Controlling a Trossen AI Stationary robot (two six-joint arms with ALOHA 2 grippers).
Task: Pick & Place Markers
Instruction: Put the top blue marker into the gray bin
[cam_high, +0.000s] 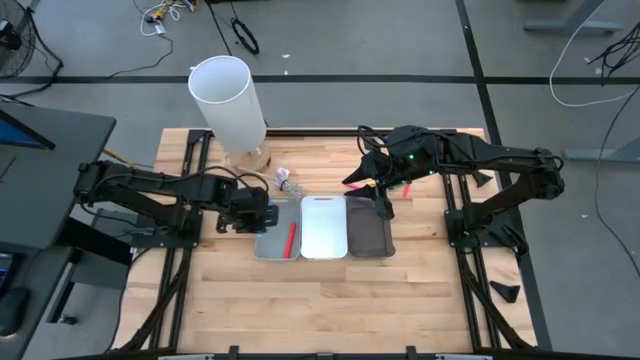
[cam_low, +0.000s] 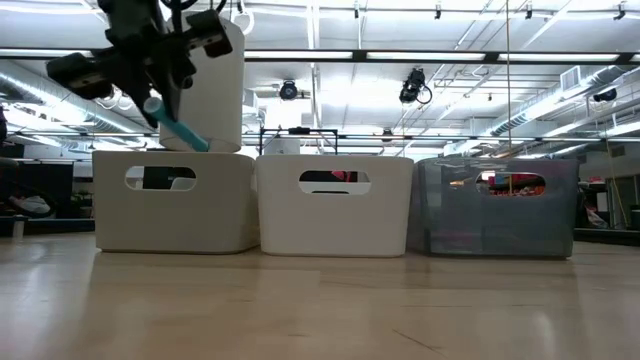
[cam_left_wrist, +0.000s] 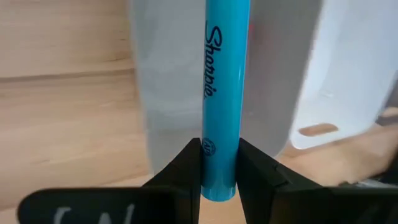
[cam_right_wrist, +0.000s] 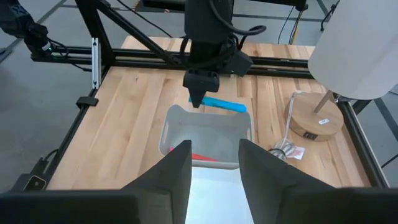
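Room: grey floor with cables in the upper part of the high view; ceiling lights and ducts fill the background of the low view.
Bench (cam_high: 320, 290): light wood, framed by dark rails, centre of the high view.
Trays: three in a row at the bench's middle; grey tray (cam_high: 276, 228) on the left, white tray (cam_high: 323, 227) between, dark tray (cam_high: 368, 232) on the right, each touching or just beside its neighbour.
Cylinder (cam_high: 228, 100): tall, white, upright on a round wooden base, upper left of the high view, behind the grey tray.
Left gripper (cam_high: 262, 213): over the left edge of the grey tray; in the low view it hangs at upper left, above that tray's rim.
Left fingers (cam_left_wrist: 180, 180): pinching the blue marker (cam_left_wrist: 224, 93) near one end; the marker points away from the wrist and slants down in the low view.
Red marker (cam_high: 291, 239): lies inside the grey tray, near its right wall.
Pink marker (cam_high: 406, 189): on the bench, right of the dark tray's far end, under the right arm.
Right gripper (cam_high: 382, 205): above the far end of the dark tray.
Right fingers (cam_right_wrist: 177, 171): spread, nothing between them.
Small clutter (cam_high: 288, 181): small pale objects on the bench beside the cylinder's base; too small to identify.
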